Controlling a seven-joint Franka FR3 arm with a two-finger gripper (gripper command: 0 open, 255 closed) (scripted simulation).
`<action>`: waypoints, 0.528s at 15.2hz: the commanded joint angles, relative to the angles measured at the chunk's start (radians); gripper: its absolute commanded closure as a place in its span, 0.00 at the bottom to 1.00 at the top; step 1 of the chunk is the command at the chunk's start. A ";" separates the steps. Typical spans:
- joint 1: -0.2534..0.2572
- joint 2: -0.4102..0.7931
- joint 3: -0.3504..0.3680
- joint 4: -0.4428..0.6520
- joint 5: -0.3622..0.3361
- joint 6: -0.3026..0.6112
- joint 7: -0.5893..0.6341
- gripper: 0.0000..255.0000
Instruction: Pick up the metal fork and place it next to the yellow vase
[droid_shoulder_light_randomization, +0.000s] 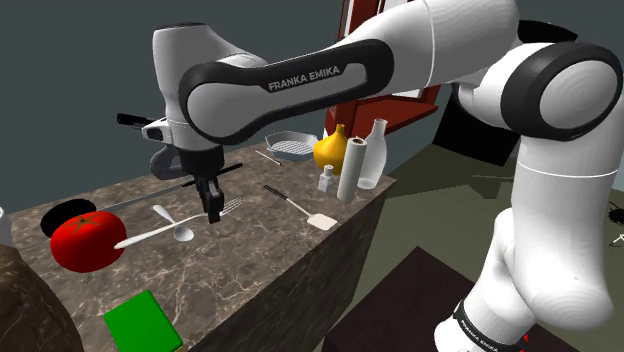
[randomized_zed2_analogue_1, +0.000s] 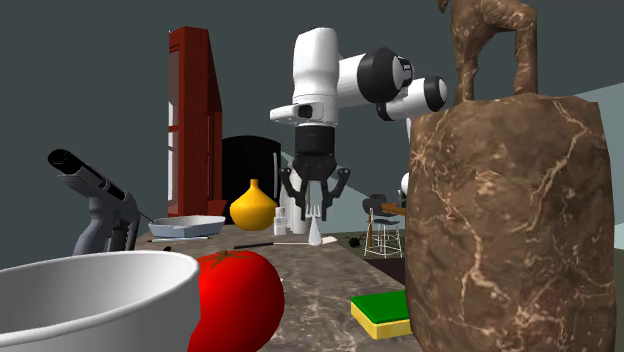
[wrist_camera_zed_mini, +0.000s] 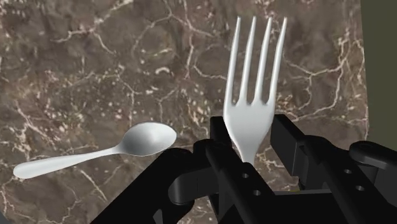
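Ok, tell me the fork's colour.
Plain silvery white; the fork shows best in the wrist view.

In the shoulder view the marbled brown bench (droid_shoulder_light_randomization: 250, 262) carries a red tomato (droid_shoulder_light_randomization: 87, 240), with a black pan (droid_shoulder_light_randomization: 68, 213) at its eleven o'clock, a white spoon (droid_shoulder_light_randomization: 152, 236) just beside it at three o'clock and a green sponge (droid_shoulder_light_randomization: 143, 322) at five o'clock. A white spatula (droid_shoulder_light_randomization: 322, 220) lies near the bench's edge. A small shaker (droid_shoulder_light_randomization: 327, 180) stands at its twelve o'clock, a white cylinder (droid_shoulder_light_randomization: 352, 170) and a pale bottle (droid_shoulder_light_randomization: 372, 155) at one o'clock, and a grey basket (droid_shoulder_light_randomization: 290, 146) at the cylinder's ten o'clock.
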 joint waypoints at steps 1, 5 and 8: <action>0.000 -0.006 0.001 0.018 0.002 -0.025 -0.002 1.00; 0.001 -0.013 0.002 0.063 0.005 -0.076 -0.006 1.00; 0.003 -0.015 0.003 0.100 0.007 -0.115 -0.009 1.00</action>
